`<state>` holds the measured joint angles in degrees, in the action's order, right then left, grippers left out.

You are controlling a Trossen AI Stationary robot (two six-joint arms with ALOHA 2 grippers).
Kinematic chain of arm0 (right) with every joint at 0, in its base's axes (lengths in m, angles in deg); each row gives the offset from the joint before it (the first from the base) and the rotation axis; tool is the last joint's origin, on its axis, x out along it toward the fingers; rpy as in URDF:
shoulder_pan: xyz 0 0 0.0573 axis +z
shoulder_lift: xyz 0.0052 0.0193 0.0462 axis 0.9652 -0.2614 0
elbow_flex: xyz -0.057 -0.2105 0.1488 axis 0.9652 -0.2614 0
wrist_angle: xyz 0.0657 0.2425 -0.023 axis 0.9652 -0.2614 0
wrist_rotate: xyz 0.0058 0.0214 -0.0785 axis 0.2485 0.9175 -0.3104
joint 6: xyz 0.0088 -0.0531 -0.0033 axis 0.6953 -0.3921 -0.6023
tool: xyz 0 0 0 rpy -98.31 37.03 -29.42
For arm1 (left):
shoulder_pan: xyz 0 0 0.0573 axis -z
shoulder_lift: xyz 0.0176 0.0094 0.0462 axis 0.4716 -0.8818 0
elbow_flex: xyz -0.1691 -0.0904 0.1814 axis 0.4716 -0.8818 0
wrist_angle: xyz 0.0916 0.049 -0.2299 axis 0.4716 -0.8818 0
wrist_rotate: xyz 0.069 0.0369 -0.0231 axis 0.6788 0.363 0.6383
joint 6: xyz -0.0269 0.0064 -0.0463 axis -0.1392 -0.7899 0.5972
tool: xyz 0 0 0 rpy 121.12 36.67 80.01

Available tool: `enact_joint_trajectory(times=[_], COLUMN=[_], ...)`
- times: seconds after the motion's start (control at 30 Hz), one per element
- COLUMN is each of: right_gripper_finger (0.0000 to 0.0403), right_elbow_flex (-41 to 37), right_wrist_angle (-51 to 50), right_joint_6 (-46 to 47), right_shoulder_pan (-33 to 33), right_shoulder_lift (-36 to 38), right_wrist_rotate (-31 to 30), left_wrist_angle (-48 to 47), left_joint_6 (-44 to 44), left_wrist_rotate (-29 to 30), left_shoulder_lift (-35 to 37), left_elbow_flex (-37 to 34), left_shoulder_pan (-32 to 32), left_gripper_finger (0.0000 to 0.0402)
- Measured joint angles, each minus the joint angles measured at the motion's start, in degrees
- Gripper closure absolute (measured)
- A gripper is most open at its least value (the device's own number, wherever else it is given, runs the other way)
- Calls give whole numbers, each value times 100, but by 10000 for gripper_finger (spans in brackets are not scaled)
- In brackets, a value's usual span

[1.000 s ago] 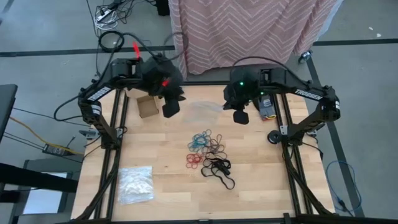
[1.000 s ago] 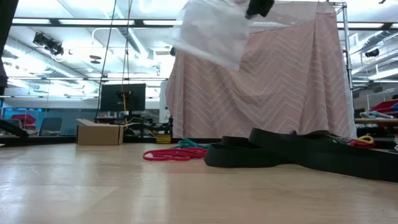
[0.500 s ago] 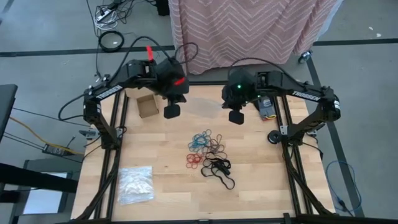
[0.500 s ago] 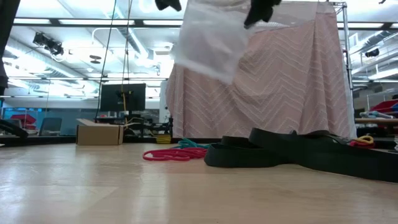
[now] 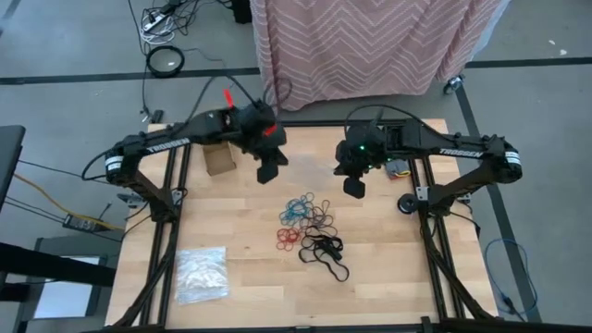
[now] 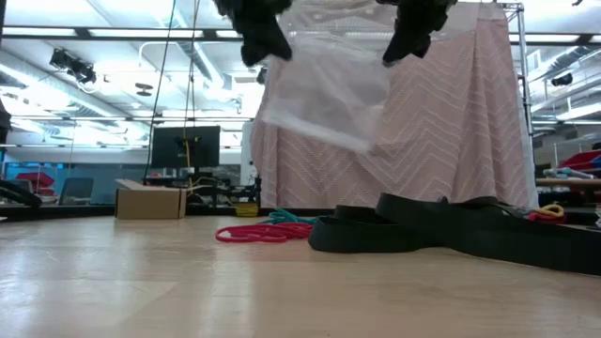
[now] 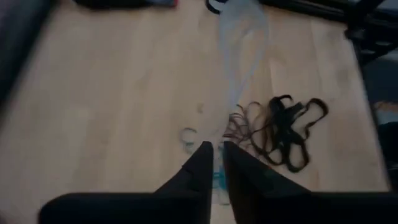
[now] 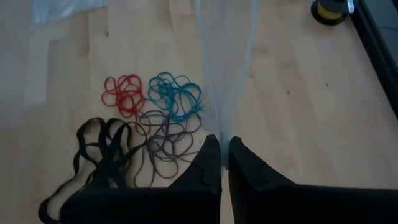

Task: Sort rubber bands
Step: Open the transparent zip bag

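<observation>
A clear plastic bag [image 6: 324, 94] hangs in the air between my two grippers, above the far part of the table. My left gripper [image 6: 258, 38] is shut on its left top end. My right gripper [image 6: 413, 33] is shut on its right top end. Below and nearer lie the rubber bands [image 5: 310, 227] in loose heaps on the wood: blue [image 8: 177, 96], red [image 8: 124, 93], tan-brown [image 8: 161, 143] and larger black loops [image 8: 99, 152]. Seen from above, the bag [image 5: 310, 166] is a faint film between my left gripper [image 5: 270, 169] and my right gripper [image 5: 353, 185]. My left gripper pinches the bag's top edge at its left end [image 7: 225, 121] between its two fingers, which slant down from the far left. The film runs away from the fingertips toward the other arm. The bag hangs clear of the table. My right gripper pinches the bag's top edge at its right end [image 8: 221, 118] between its two fingers, which slant down from the far right. The film stands as two thin sheets rising from the fingertips. The bag hangs below, clear of the wood.
A small cardboard box [image 5: 219, 159] stands at the far left of the table. A clear bag of white pieces [image 5: 202, 274] lies near the front left corner. A yellow-and-black roll [image 8: 329, 9] sits by the right arm's base. Pink patterned cloth [image 6: 451, 122] hangs beyond the far edge.
Both grippers have come down with the bag. My left gripper has also moved toward the table's right and near side, closing on the right one. The bag hangs lower now, still clear of the table, its lower edge sagging between the two holds.
</observation>
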<state>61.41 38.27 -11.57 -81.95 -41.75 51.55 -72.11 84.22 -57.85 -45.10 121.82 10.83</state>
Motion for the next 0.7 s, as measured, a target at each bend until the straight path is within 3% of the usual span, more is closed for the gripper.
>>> enact_joint_trajectory(times=[0.13, 0.33, 0.53, 0.7], right_gripper_finger=[403, 403, 403, 403], right_elbow_flex=[2, 0, 2, 2], right_wrist_angle=[-66, -175, -167, -126], right_joint_6=[-2, -2, 26, 45], right_shoulder_pan=[53, 76, 76, 76], right_shoulder_lift=[-38, -80, -80, -80], right_wrist_rotate=[41, 34, 47, 67], left_wrist_angle=[357, 385, 275, -13], left_joint_6=[290, 308, 252, -370], left_wrist_rotate=[-307, -45, -1, 471], left_shoulder_lift=[13, 19, 19, 28], left_elbow_flex=[-215, -66, 349, 574], left_shoulder_pan=[12, 7, 14, 14], left_gripper_finger=[291, 230, 229, 233])
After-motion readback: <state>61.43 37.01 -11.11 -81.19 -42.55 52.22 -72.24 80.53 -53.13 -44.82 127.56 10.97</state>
